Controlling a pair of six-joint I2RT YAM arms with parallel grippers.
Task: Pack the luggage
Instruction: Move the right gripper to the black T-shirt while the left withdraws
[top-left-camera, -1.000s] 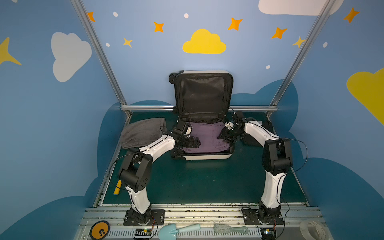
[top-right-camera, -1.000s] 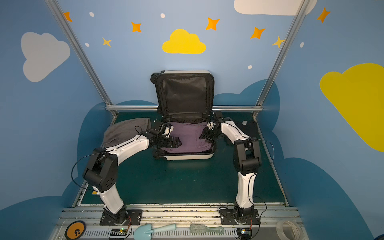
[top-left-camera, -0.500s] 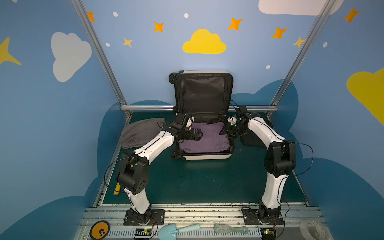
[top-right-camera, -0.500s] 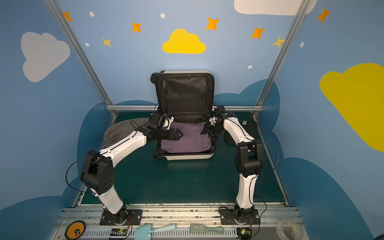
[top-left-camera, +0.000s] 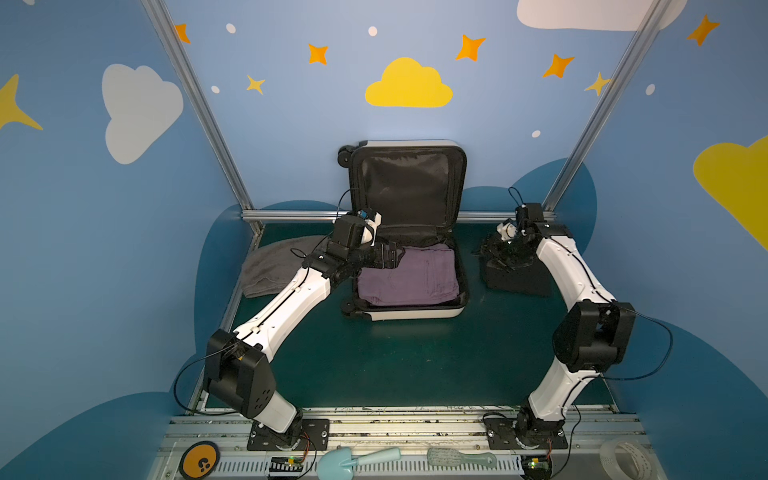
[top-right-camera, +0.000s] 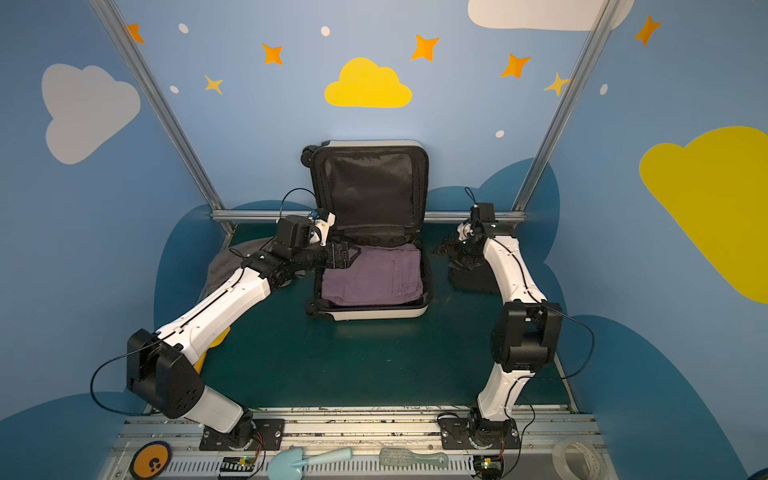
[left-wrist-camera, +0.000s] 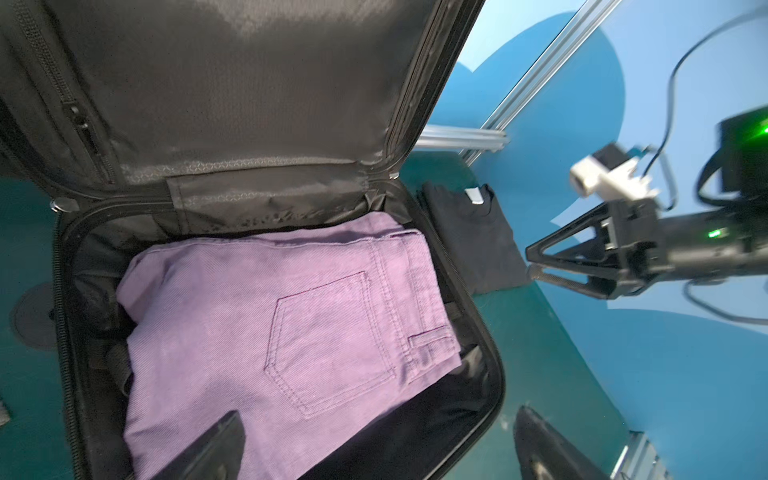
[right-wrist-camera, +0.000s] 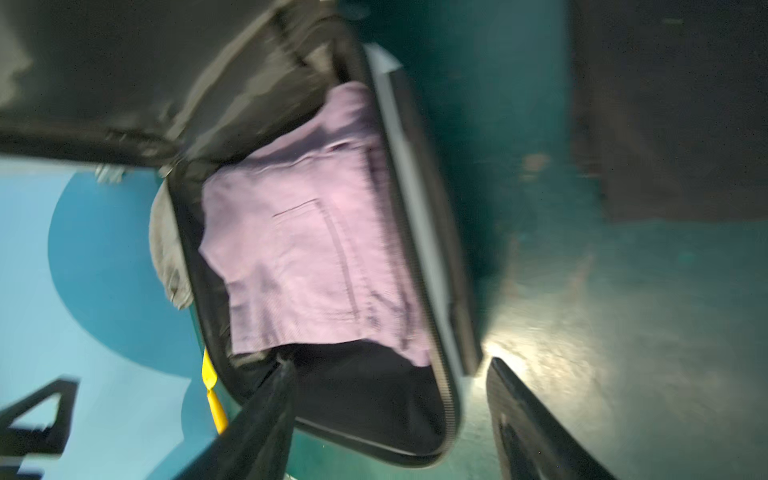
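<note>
The suitcase (top-left-camera: 409, 311) lies open at twelve o'clock on the green tabletop (top-left-camera: 395, 361), its lid standing up toward the back wall and folded purple trousers (top-left-camera: 415, 274) lying in its lower half. My left pincer (top-left-camera: 397, 255) hovers over the trousers' ten o'clock corner, spread wide and holding nothing. My right pincer (top-left-camera: 494, 255) hangs at the suitcase's three o'clock, above a folded black garment (top-left-camera: 523, 282), its fingers parted with nothing between them. A grey towel (top-left-camera: 266, 270) lies at the suitcase's nine o'clock, partly behind my left arm.
</note>
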